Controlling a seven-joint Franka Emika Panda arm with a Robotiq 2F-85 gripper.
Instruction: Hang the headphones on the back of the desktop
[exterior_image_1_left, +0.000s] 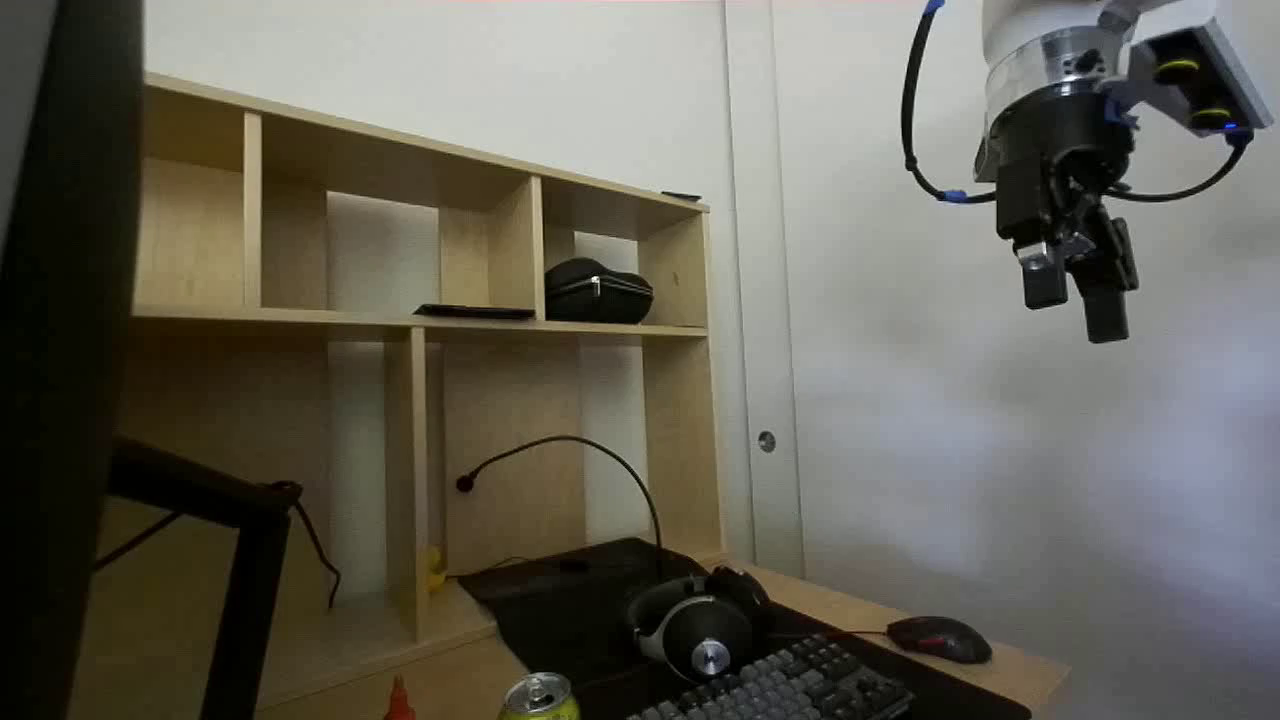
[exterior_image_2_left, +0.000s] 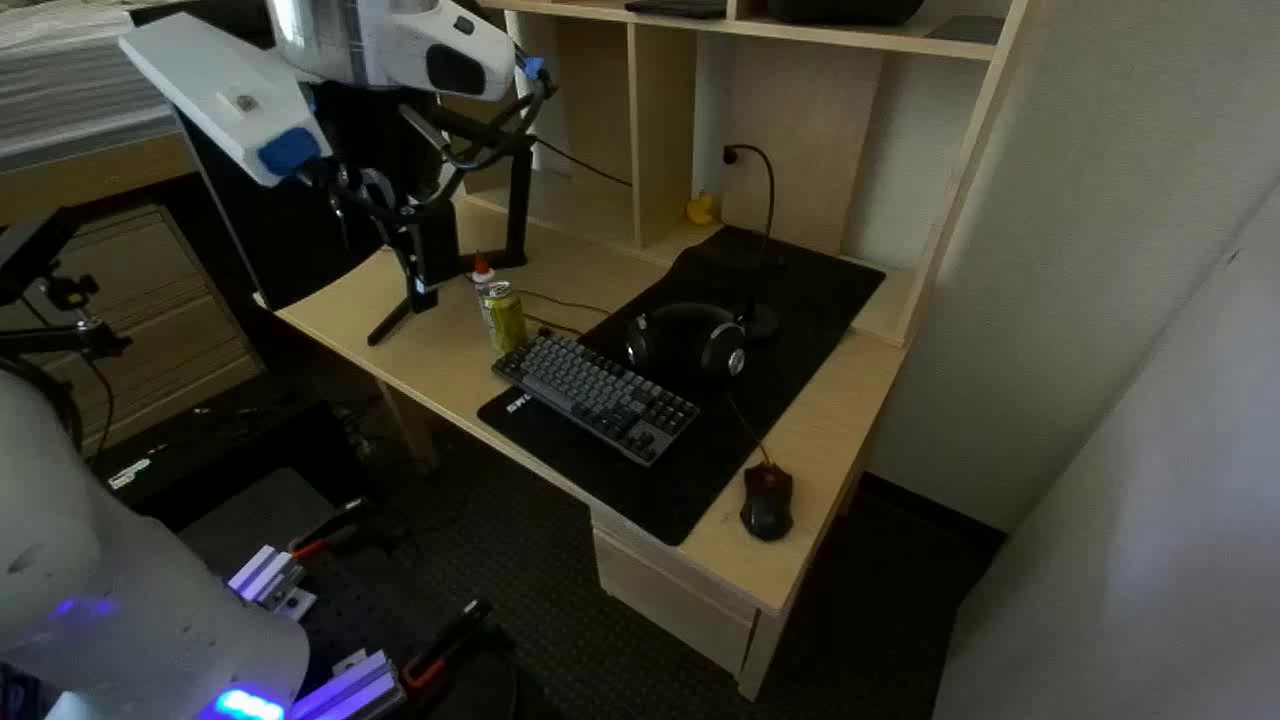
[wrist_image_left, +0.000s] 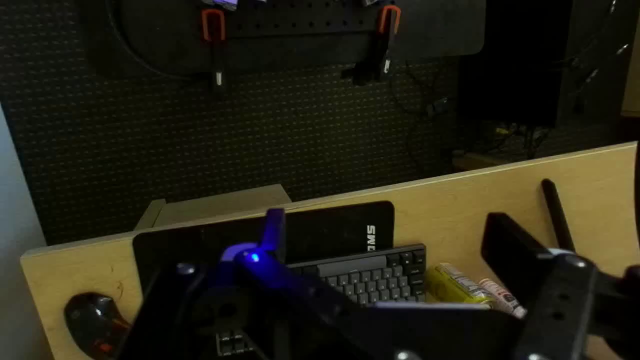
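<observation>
Part-legible white lettering (wrist_image_left: 371, 238) on desk mat (exterior_image_2_left: 690, 470), headphones (exterior_image_1_left: 700, 630) lying headband toward shelf (exterior_image_1_left: 405, 470), cups toward keyboard (exterior_image_2_left: 600, 395), gripper (exterior_image_1_left: 1075, 305) spread wide on air.

In an exterior view the left edge cuts off the desktop (exterior_image_1_left: 65, 350), and the bottom edge crops keyboard (exterior_image_1_left: 790, 685) and can (exterior_image_1_left: 540, 702), leaving only the red tip of the bottle (exterior_image_1_left: 399, 703); one cup of the headphones (exterior_image_1_left: 700, 638) partly hides the other. In the wrist view the blurred fingers (wrist_image_left: 510, 237) cover part of the keyboard, its legends too small to read.
</observation>
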